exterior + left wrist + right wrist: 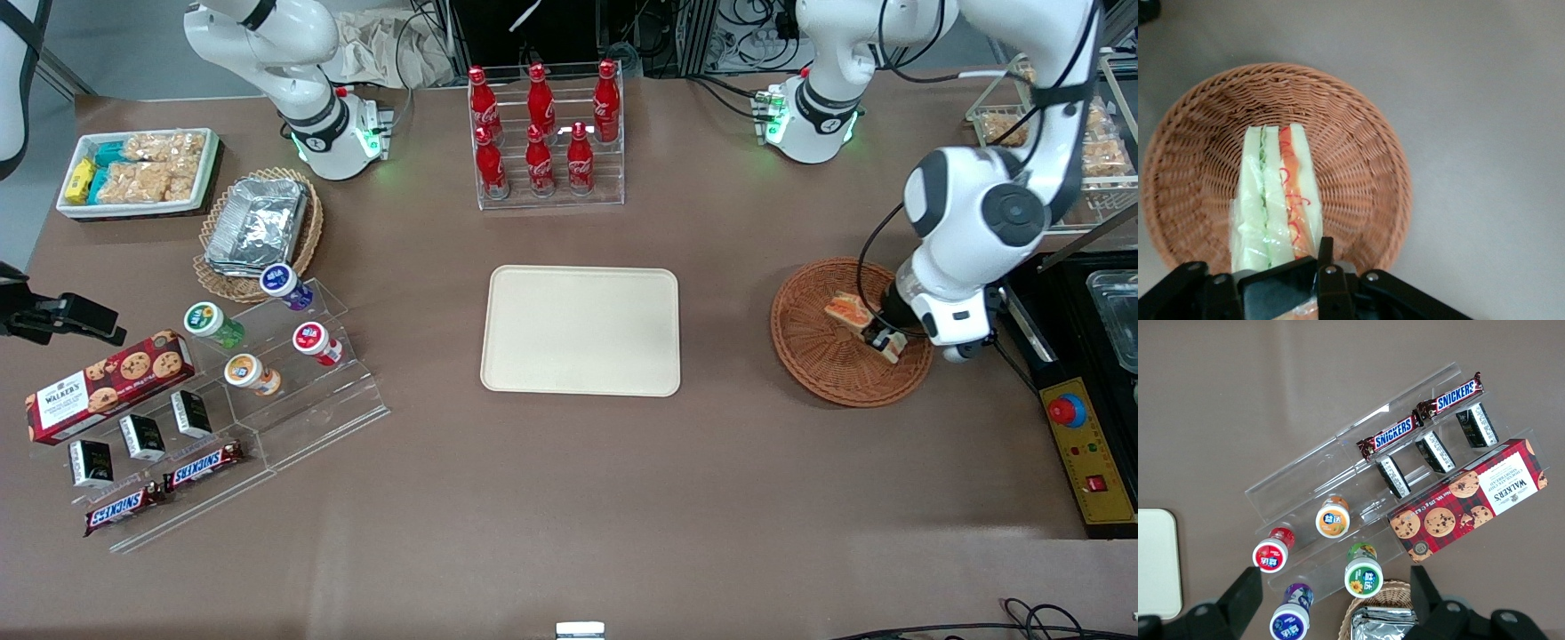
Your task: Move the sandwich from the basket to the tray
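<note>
The sandwich (846, 312), a wrapped white wedge with green and orange-red layers, is in the reddish-brown wicker basket (818, 360) toward the working arm's end of the table. My left gripper (880, 336) is over the basket, shut on the sandwich's middle. In the left wrist view the sandwich (1275, 193) sticks out from between the black fingers (1325, 250) of the gripper (1281, 273), with the basket (1361, 157) under it. I cannot tell whether the sandwich still touches the basket. The cream tray (581, 330) lies bare at the table's middle, beside the basket.
A rack of red cola bottles (542, 133) stands farther from the camera than the tray. A yellow control box with a red button (1089, 449) lies near the basket. A pale wicker basket of foil containers (258, 227), an acrylic stand (267, 373) and snacks lie toward the parked arm's end.
</note>
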Robot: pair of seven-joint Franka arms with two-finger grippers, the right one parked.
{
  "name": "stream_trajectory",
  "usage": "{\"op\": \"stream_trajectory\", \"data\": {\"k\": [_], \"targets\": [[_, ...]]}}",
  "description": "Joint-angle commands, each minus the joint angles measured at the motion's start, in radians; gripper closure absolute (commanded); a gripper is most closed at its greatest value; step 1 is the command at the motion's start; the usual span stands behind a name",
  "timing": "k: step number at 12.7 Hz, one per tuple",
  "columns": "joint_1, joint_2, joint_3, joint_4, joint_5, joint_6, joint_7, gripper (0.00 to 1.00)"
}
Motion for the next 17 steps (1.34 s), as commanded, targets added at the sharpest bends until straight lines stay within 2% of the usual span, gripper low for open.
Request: {"op": "stream_trajectory", "data": {"k": [1,4,7,10,13,17], "targets": [[-0.004,0.007,-0.038,0.201,-0.007,-0.214,-0.036,1.0],[-0.005,0.011,-0.111,0.378,-0.007,-0.362,-0.022,1.0],[-0.005,0.014,-0.237,0.475,-0.011,-0.368,-0.027,1.0],[-0.007,0.017,-0.352,0.49,-0.057,-0.331,0.005,1.0],[-0.007,0.1,-0.456,0.484,-0.086,-0.191,0.114,1.0],[-0.016,0.229,-0.553,0.362,-0.074,0.169,0.2,1.0]]}}
